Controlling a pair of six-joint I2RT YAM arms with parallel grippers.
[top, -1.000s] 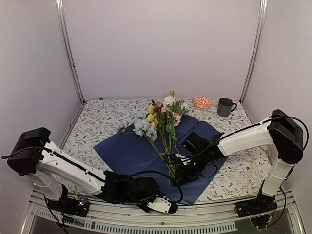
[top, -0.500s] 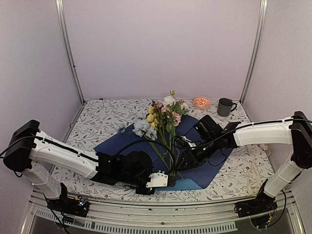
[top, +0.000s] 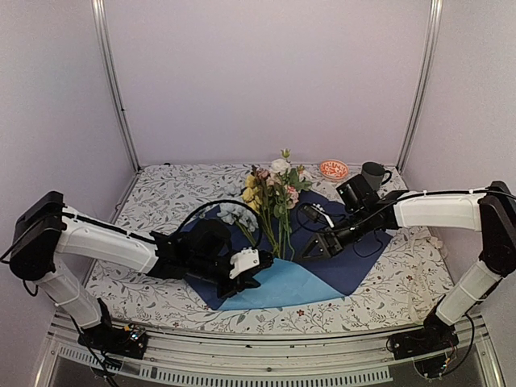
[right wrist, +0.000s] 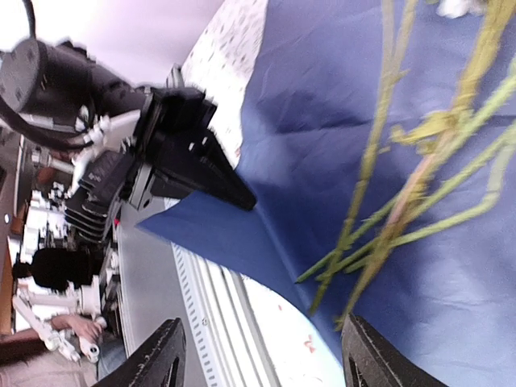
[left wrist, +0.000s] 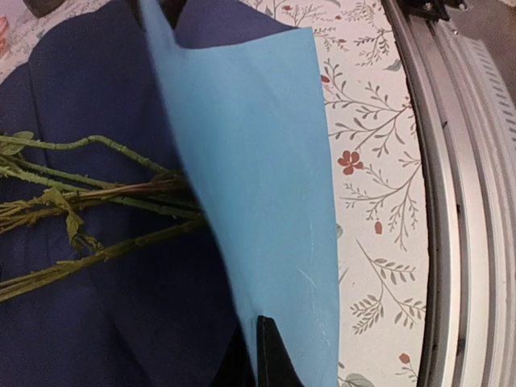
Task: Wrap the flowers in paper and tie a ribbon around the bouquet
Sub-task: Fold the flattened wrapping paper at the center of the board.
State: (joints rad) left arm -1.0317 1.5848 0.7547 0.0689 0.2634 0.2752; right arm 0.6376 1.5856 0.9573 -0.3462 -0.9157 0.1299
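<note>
**Mia:** Where is the paper?

**Ben:** The paper (top: pixel 355 262) lies on the table (top: pixel 161 201), in the middle of the top picture. Its dark blue side faces up. At the lower middle, one corner is folded over, so the light blue side shows there.

**Mia:** Who has that corner?

**Ben:** The left gripper (top: pixel 248 278). It is closed tight and pinches the edge of the paper. The right wrist picture shows its black tips nipping the paper, left of the middle.

**Mia:** And the flowers?

**Ben:** The flowers (top: pixel 274 187) lie on the dark blue side. The blooms are at the top middle of the top picture. The thin green stems (top: pixel 282 234) run down to the folded corner. In the left wrist picture the stems come in from the left edge and reach the light blue flap.

**Mia:** What about the other arm?

**Ben:** The right gripper (top: pixel 313 248) is over the dark blue paper, just right of the stems. Its jaws are wide apart and it holds nothing.

**Mia:** Anything else?

**Ben:** A dark mug (top: pixel 372 176) and a small orange dish (top: pixel 333 168) sit on the table at the upper right.
</note>
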